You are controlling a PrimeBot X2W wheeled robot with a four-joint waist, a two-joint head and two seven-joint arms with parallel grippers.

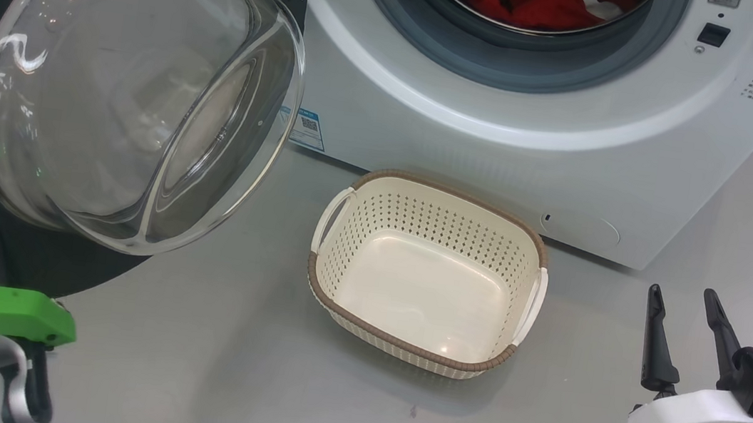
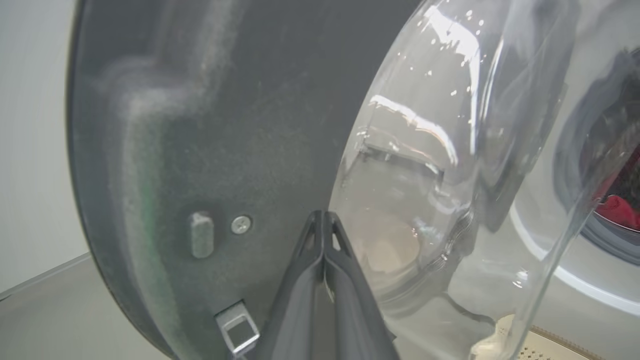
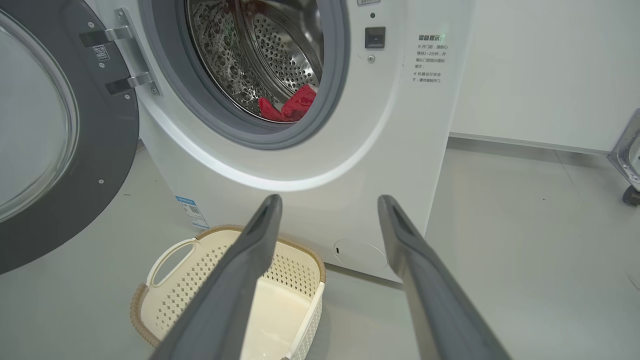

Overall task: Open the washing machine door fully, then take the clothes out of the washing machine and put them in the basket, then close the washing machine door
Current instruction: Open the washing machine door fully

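Since they are soft red jersey with white trim, the clothes point(image 1: 538, 5) are judged light, limp and apt to drape or snag; no harm from a firm pinch is expected.

Location: heaped low in the steel drum point(image 3: 280, 45), behind the grey rubber ring point(image 1: 510, 62) of the washing machine point(image 1: 499, 147).

Hold advised: a raised fold at the top of the heap, taken deep. Trailing ends are likely to be dragged over the ring.

The washing machine door point(image 1: 140, 89): swung out to the robot's left, with the glass bowl bulging forward. It is rigid and glossy.

The basket point(image 1: 437, 189): set on the floor point(image 1: 221, 365) just before the machine, below the opening, with nothing in it. It is judged light and easily shifted if knocked.

Left gripper point(image 2: 324, 215): fingers pressed together with nothing between them, tips close against the door's dark inner face beside the bowl.

Right gripper point(image 1: 682, 292): fingers spread wide with nothing held, low at the right and well apart from the drum.
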